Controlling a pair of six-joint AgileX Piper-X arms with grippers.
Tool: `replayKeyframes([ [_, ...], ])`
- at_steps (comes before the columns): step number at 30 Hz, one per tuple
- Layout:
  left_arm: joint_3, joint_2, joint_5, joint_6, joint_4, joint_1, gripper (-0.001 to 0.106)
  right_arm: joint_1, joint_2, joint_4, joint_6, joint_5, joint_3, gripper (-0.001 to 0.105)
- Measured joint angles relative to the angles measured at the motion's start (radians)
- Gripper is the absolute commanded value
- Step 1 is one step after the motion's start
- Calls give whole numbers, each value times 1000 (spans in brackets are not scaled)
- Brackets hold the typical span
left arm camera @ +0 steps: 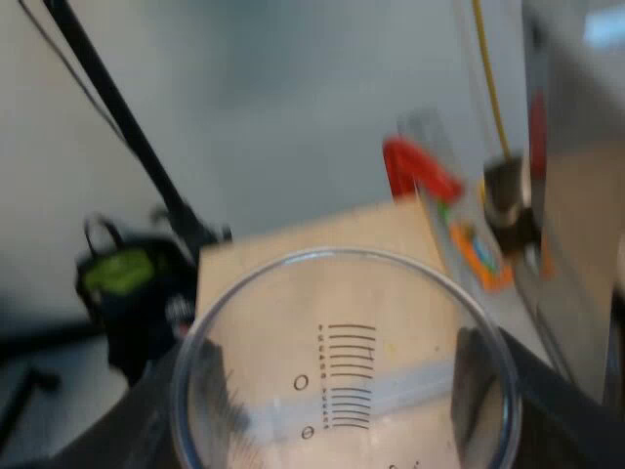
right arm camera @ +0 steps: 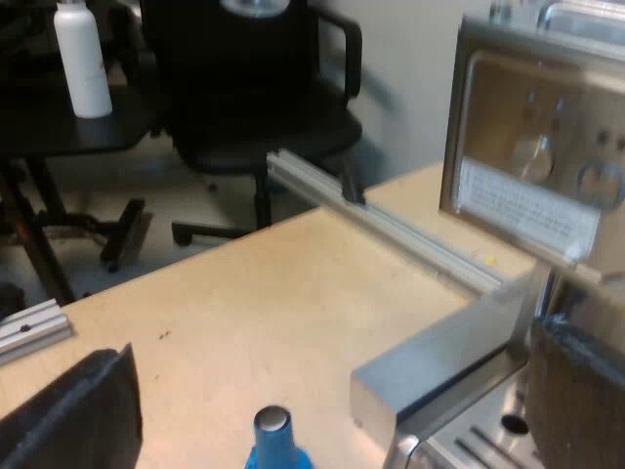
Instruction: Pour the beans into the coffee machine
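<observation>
My left gripper (left arm camera: pixel 347 391) is shut on the clear measuring glass (left arm camera: pixel 342 283), one dark finger (left arm camera: pixel 220 396) on each side of it. The printed scale and the wooden table show through the glass. Beyond the rim is a red object (left arm camera: pixel 418 168) at the table's far corner. My right gripper (right arm camera: pixel 327 410) stands open above the table, with the blue tamper (right arm camera: pixel 273 442) between its fingers (right arm camera: pixel 83 410), untouched. The espresso machine's steel front (right arm camera: pixel 527 166) and drip tray (right arm camera: pixel 439 381) are close to one finger.
An aluminium rail (right arm camera: pixel 391 230) lies along the wooden table (right arm camera: pixel 244 303) near the machine. Off the table stand a black office chair (right arm camera: pixel 254 107) and a white bottle (right arm camera: pixel 82 61) on a dark side table. A black stand and a black bag with a green patch are past the table's edge.
</observation>
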Motion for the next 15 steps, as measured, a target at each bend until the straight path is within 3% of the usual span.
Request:
replayKeyframes([
  [5,158,-18,22,-18,-113,10,5,0,43,-4,34,-1,22,81],
  [10,248,-18,49,-55,-190,10,5,0,76,-24,50,-4,98,81],
  [11,340,-16,67,-68,-274,10,5,0,78,-47,50,-4,129,81],
  [15,438,-16,140,-102,-376,31,5,0,78,-97,50,-4,177,81],
])
